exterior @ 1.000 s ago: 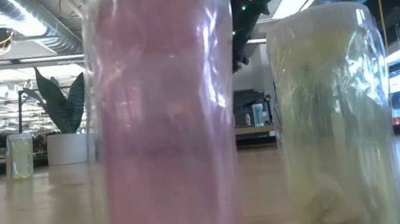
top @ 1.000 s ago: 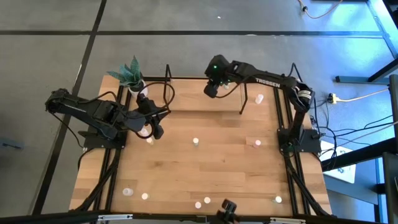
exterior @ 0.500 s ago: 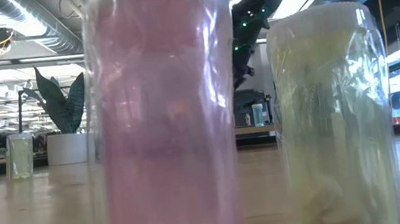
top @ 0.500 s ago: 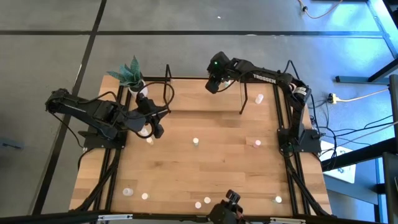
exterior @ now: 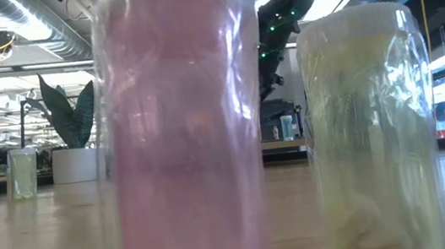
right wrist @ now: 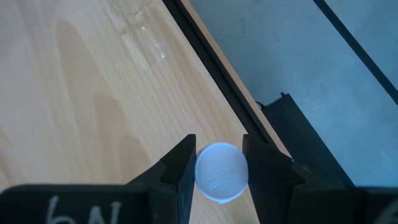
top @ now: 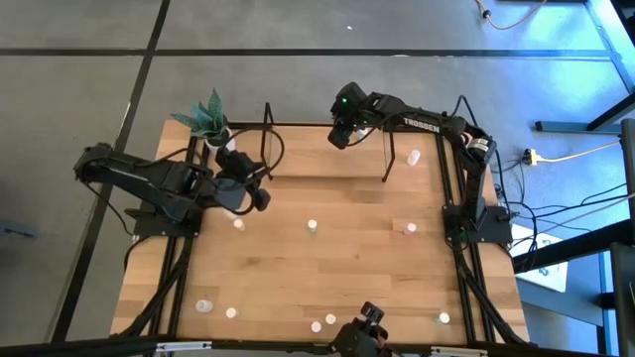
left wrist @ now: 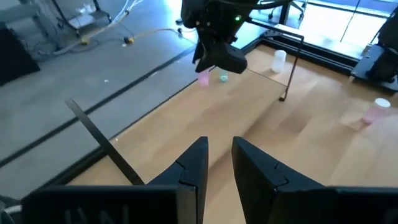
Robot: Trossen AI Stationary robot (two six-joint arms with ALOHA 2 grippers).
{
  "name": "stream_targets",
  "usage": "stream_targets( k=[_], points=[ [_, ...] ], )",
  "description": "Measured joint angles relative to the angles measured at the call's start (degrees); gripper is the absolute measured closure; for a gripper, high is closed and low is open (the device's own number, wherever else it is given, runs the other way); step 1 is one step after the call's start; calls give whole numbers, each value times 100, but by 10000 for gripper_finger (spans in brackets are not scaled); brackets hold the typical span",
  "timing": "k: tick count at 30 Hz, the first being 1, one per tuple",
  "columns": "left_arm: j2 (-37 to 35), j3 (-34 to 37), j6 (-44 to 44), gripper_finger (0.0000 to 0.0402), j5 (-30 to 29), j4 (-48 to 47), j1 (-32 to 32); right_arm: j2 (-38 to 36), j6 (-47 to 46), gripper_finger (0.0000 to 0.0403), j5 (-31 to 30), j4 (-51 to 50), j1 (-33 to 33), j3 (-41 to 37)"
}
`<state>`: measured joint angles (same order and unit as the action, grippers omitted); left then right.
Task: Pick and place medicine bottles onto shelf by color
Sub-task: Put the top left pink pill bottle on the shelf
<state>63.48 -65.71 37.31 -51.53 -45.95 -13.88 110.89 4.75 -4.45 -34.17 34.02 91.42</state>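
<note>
My right gripper (top: 339, 139) hangs over the table's far edge by the shelf's black frame (top: 387, 164), shut on a white-capped medicine bottle (right wrist: 221, 172). My left gripper (top: 256, 195) is over the left part of the table beside the plant. Its fingers (left wrist: 219, 152) are a narrow gap apart with nothing between them. Loose bottles stand upright on the tabletop, among them a white one (top: 313, 226), a pink one (top: 410, 228) and one near my left gripper (top: 238, 225). Close to the low camera stand a pink bottle (exterior: 185, 129) and a yellowish one (exterior: 371, 123). My right gripper pinches the bottle between its two fingers, one on each side of the round cap (right wrist: 200, 171). The fingers slant down from above. The bottle stays upright, cap up, over light wood near a black edge. Whether its base rests on the wood cannot be told.
A potted plant (top: 210, 121) stands at the far left corner. More bottles stand along the near edge (top: 230, 312) (top: 444, 318) and one by the shelf (top: 415, 157). The floor drops off beyond the far edge (right wrist: 323, 74). The table's middle (top: 327, 268) holds a white-capped bottle.
My right gripper has gone a little toward the far edge and down with its bottle, then kept still. My left gripper has turned about its wrist and swung slightly toward the table's right and far side. Neither gap has changed.
</note>
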Motion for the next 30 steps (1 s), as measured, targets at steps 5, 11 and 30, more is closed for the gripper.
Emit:
stream_targets(
  k=[5, 11, 30],
  points=[
    [-2, 0, 8, 335, 185, 6, 111, 0, 2, 280, 0, 0, 0, 0],
    [-2, 0, -33, 335, 192, 6, 112, 0, -8, 280, 0, -2, 0, -2],
    [-4, 0, -36, 335, 192, 11, 112, 0, -9, 280, -536, 387, -114, -7]
  ],
)
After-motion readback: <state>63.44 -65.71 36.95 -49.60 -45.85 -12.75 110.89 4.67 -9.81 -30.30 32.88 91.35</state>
